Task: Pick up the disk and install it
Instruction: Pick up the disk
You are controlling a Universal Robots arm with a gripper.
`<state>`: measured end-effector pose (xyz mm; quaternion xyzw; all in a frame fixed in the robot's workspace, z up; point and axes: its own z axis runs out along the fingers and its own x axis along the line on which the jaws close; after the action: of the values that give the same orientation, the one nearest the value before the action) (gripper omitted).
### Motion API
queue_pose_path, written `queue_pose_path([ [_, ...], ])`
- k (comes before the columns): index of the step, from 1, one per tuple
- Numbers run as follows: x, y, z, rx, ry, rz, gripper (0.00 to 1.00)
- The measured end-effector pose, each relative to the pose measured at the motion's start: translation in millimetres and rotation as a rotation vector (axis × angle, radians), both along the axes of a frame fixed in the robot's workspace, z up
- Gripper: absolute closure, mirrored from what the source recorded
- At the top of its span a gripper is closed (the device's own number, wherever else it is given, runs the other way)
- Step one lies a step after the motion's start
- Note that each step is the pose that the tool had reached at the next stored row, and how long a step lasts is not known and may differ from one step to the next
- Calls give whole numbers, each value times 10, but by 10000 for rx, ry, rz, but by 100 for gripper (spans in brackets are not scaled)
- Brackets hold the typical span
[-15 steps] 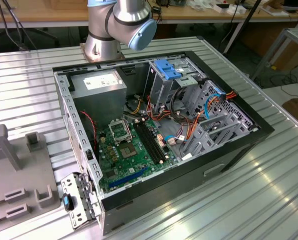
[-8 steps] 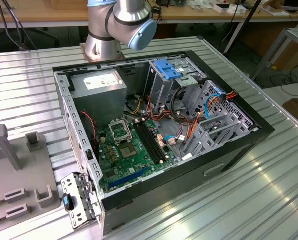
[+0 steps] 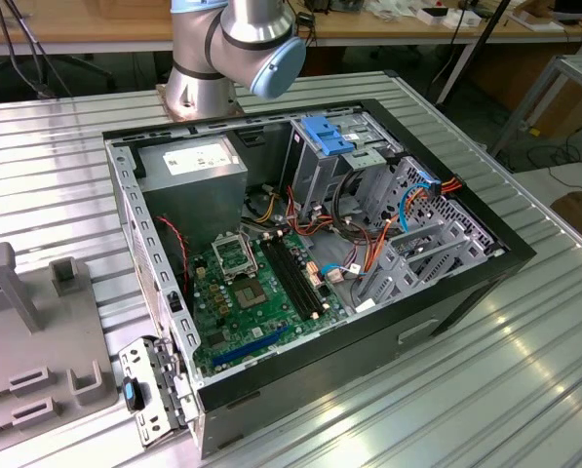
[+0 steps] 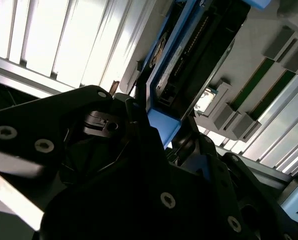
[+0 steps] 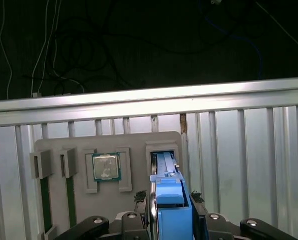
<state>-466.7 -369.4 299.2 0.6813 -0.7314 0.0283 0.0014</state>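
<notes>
Ribbed metal table (image 3: 524,390) — wooden bench (image 3: 76,26) behind

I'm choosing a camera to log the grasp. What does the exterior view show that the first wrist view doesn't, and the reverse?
Exterior view: the open case with its motherboard and drive cage, and the arm behind it. First wrist view: the pincer shut on the disk, and a chip seated nearby. Both: the grey tray and the slatted table.
</notes>
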Motion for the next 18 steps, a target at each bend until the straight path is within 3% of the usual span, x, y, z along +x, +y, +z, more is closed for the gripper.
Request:
queue_pose_path([
  [3, 0, 0, -1, 0, 0, 0, 56],
  [4, 0, 0, -1, 0, 0, 0, 63],
  [18, 0, 0, -3, 0, 0, 1, 63],
])
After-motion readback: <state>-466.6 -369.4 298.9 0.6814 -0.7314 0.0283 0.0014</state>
